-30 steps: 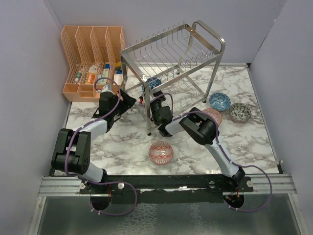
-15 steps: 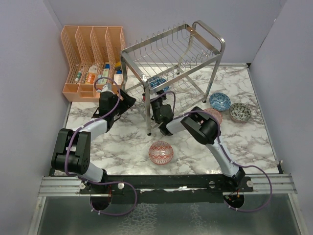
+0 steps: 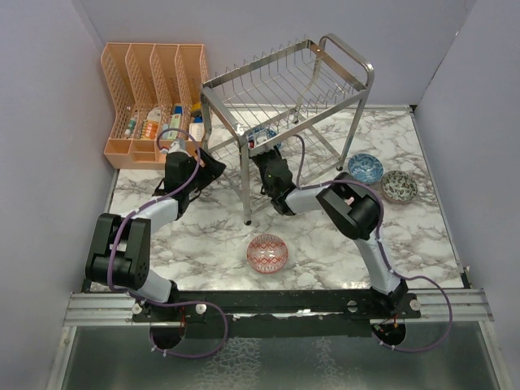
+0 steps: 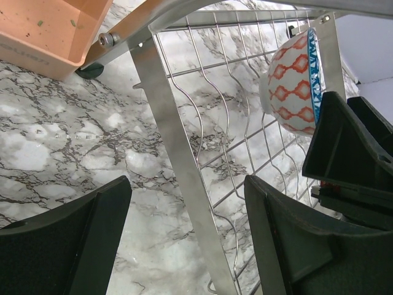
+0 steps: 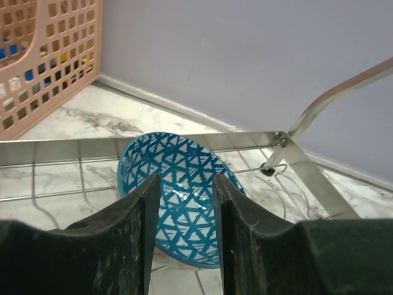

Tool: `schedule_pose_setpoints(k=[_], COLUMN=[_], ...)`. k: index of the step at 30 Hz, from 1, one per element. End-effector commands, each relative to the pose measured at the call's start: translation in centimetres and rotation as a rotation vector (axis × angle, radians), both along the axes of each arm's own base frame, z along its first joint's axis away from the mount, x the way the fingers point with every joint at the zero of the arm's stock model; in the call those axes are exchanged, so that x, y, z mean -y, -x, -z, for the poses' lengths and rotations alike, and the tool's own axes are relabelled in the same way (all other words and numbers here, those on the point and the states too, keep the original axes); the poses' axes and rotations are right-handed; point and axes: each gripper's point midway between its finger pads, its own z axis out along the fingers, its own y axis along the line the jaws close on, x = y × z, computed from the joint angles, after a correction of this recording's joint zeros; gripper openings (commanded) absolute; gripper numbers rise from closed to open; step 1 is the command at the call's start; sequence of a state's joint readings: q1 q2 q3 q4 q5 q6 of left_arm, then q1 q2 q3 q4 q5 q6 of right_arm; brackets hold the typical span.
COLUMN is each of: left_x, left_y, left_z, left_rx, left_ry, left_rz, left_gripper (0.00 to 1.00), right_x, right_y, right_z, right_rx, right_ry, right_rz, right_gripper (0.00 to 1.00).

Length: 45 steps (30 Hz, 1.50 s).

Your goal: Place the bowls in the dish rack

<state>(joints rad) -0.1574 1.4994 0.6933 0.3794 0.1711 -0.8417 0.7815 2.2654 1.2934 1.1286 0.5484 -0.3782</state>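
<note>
Grey walls, a marble surface (image 3: 211, 244), and the right pincer (image 5: 186, 179) is inside the lower tier of the rack (image 3: 367, 77). It has let go of the blue bowl (image 5: 178, 157), which stands tipped on edge over the wires, while the left pincer (image 4: 184, 239) hangs wide apart and empty beside the rack's leg. The danger, I'd say: if its rim hasn't seated between two wires, the bowl rolls or flops flat, or a finger snags a wire pulling out. It's a neat little thing, with blue triangles inside and an orange-red lattice on white outside, and the glaze is probably slippery.
</note>
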Motion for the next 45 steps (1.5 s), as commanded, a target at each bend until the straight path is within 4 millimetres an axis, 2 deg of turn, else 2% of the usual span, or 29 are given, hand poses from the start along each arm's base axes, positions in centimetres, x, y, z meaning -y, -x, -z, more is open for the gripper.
schedule_pose_setpoints(k=[1,13,17,19,24,31,35,37,40,45], left_x=[-0.1,-0.1,-0.1,-0.1,0.0,-0.1,-0.1,-0.1,-0.1,-0.1], left_y=[-0.7,-0.6,-0.6,-0.5,-0.4,-0.4,-0.5,-0.5,-0.5,-0.5], left_z=[-1.3,-1.4,-1.4,-1.4,-1.6,-1.8,-1.7,-1.7,-1.7,-1.8], left_rx=[0.044,0.046,0.046,0.047,0.049,0.052,0.051,0.051,0.051,0.053], left_ry=[-0.016,-0.022,-0.021,-0.021,-0.02,-0.025,-0.026,-0.027,-0.027,-0.028], left_rz=[-0.004,-0.003,0.0,0.001,0.002,-0.001,0.0,-0.001,-0.001,0.002], left_gripper=[0.77,0.77,0.77,0.77,0.77,0.77,0.77,0.77,0.77,0.77], right_x=[-1.3,-0.3,-1.5,-1.5,-0.5,3.1,5.3,6.0,6.5,7.2], right_y=[1.3,3.4,4.7,5.1,5.7,5.0,4.8,4.6,4.2,3.5], right_z=[1.0,1.7,2.0,2.4,2.5,0.7,-0.6,-1.2,-0.9,-0.1], right_rx=[-0.115,-0.361,-0.422,-0.451,-0.491,-0.479,-0.498,-0.51,-0.572,-0.683], right_ry=[-0.022,-0.12,-0.105,-0.107,-0.169,-0.322,-0.43,-0.467,-0.508,-0.64], right_rz=[-0.099,-0.086,-0.185,-0.188,-0.212,-0.138,-0.085,-0.07,-0.037,-0.009], right_gripper=[0.4,0.42,0.42,0.42,0.42,0.44,0.49,0.59,0.75,0.77])
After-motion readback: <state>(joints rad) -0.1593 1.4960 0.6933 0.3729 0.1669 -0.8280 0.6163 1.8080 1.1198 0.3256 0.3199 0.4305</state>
